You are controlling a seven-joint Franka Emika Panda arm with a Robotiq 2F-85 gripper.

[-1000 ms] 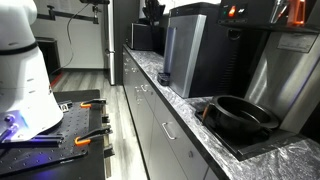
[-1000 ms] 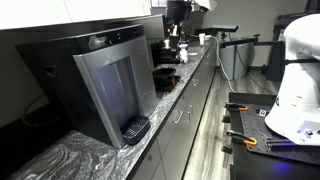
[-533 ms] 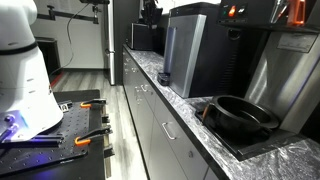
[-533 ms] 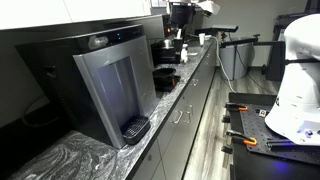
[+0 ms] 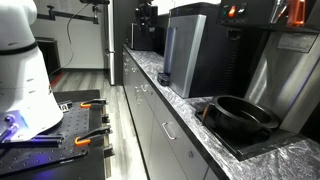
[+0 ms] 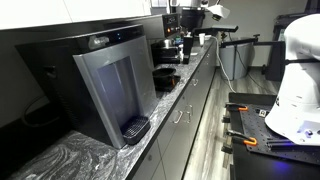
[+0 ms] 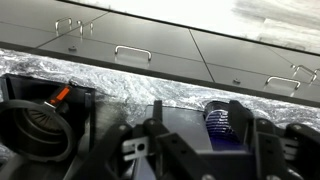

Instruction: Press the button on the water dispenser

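Note:
The water dispenser is the tall box with a silver-grey front and black sides, standing on the marble counter. A small round control shows on its top front strip; I cannot tell whether it is the button. My gripper hangs close by the dispenser and touching nothing. In the wrist view the gripper looks down at the counter, its dark fingers apart with nothing between them.
A smaller black machine stands past the dispenser. A round black pan sits on the near counter end. Cabinet fronts with metal handles run below the counter. The white robot base stands across the aisle.
The gripper has shifted slightly. Its jaws look wider apart than before.

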